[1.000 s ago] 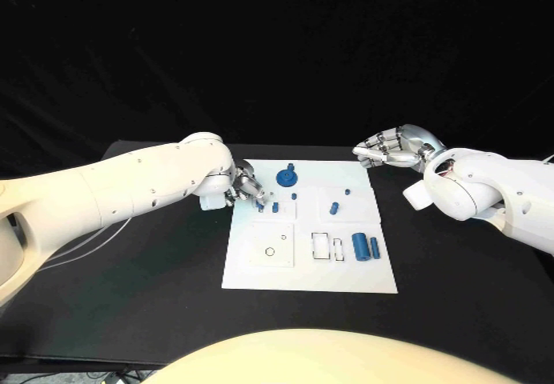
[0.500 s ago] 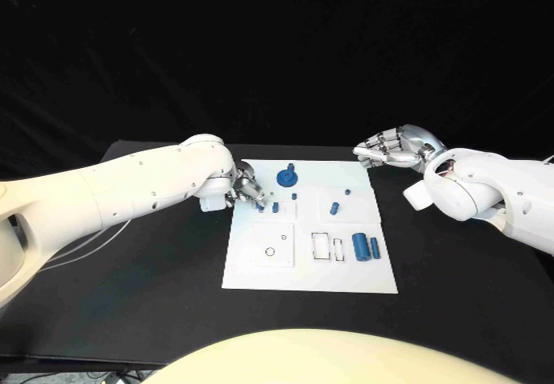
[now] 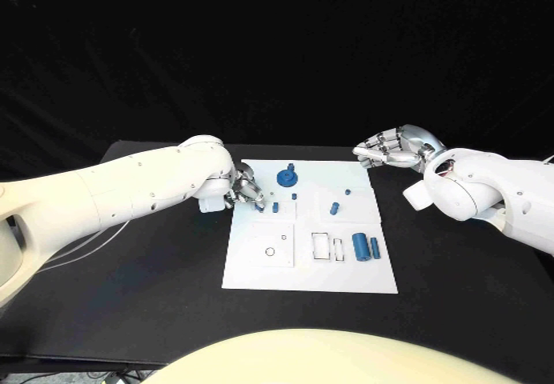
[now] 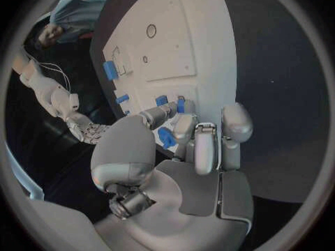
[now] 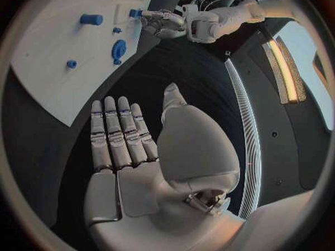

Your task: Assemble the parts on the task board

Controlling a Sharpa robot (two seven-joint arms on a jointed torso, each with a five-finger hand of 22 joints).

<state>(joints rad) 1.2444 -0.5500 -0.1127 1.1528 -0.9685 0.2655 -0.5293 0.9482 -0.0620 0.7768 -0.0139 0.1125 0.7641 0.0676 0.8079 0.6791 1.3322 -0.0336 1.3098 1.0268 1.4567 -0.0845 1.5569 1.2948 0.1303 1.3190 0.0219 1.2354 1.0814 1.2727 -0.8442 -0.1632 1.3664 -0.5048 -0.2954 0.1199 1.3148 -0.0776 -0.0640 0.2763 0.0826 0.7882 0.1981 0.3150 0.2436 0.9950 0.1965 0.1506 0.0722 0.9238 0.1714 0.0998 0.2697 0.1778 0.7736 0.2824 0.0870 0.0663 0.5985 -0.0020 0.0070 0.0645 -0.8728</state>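
Two hands are above the black worktop [image 3: 138, 264]. The left hand [image 3: 248, 190] is at the left edge of the white task board [image 3: 310, 272], and its fingertips [image 4: 183, 107] pinch a small blue part [image 4: 181, 104] just over the board. The right hand [image 3: 391, 149] hovers near the far right corner of the board, fingers flat and together, grasping nothing. Other blue parts lie on the board: a round gear piece [image 3: 287, 175] and two cylinders [image 3: 366, 246] side by side.
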